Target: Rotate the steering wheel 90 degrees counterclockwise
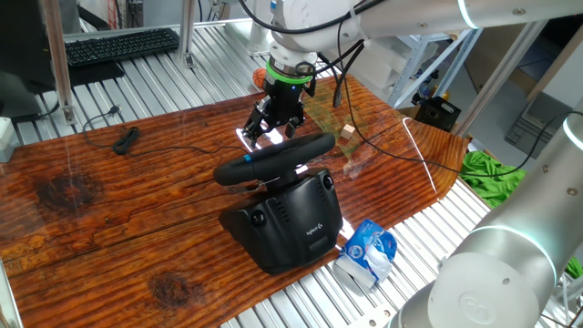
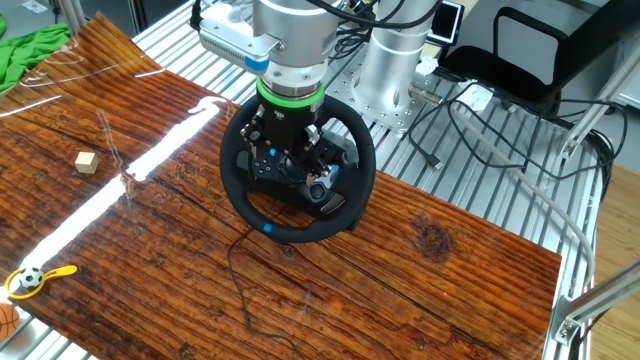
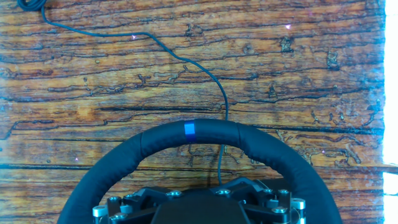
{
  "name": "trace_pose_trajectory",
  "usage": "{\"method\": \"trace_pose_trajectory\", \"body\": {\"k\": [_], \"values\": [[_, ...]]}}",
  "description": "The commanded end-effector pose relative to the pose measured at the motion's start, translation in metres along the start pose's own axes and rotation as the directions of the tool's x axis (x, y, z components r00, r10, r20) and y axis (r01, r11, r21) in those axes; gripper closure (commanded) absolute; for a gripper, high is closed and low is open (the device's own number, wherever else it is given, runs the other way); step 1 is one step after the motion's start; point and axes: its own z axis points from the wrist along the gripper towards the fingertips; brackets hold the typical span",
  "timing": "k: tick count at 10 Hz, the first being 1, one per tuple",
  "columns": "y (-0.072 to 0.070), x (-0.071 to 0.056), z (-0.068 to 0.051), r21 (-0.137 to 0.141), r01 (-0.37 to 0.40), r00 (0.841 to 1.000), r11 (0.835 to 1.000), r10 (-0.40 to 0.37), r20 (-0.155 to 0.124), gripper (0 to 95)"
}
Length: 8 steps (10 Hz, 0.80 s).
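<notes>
A slatted metal bench point(image 1: 155, 77) carries a dark, reddish wood-grain tabletop point(image 1: 109, 210) with a bright strip of reflected light across it. The white arm point(image 1: 401, 16) reaches in over the far edge in one fixed view, its wrist ringed in green.

The steering wheel point(image 2: 262, 215) stands near the middle of the tabletop, close to the long edge beside the arm's mount, on its bulky black base point(image 1: 287, 223) with a small white logo. Its rim carries a blue centre mark point(image 3: 189, 131), which the other fixed view shows at the lower part of the rim.

The gripper point(image 1: 271, 128) hangs right over the wheel's hub and rim; its jaws are apart, not clamped on the wheel.

A thin black cable point(image 3: 186, 59) runs across the wood from the wheel. A blue and white packet point(image 1: 368, 252) lies off the tabletop edge beside the base. A small wooden cube point(image 2: 87, 162) sits near the far end, well apart from the wheel.
</notes>
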Motion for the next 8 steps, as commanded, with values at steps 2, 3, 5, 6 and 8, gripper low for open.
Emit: {"method": "trace_pose_trajectory", "body": {"k": [2, 3, 5, 6, 8], "values": [[0.0, -0.0001, -0.0001, -0.021, 0.0, 0.995, 1.0, -0.002, -0.097, 95.0], [0.0001, -0.0001, 0.0, -0.021, 0.002, 0.995, 1.0, -0.004, -0.097, 95.0], [0.0001, -0.0001, 0.0001, -0.024, 0.004, 0.995, 1.0, -0.006, -0.098, 95.0], [0.0002, -0.0002, 0.0003, -0.023, 0.004, 0.995, 1.0, -0.006, -0.097, 95.0], [0.0002, -0.0002, 0.0003, -0.024, 0.001, 0.995, 1.0, -0.004, -0.101, 95.0]]}}
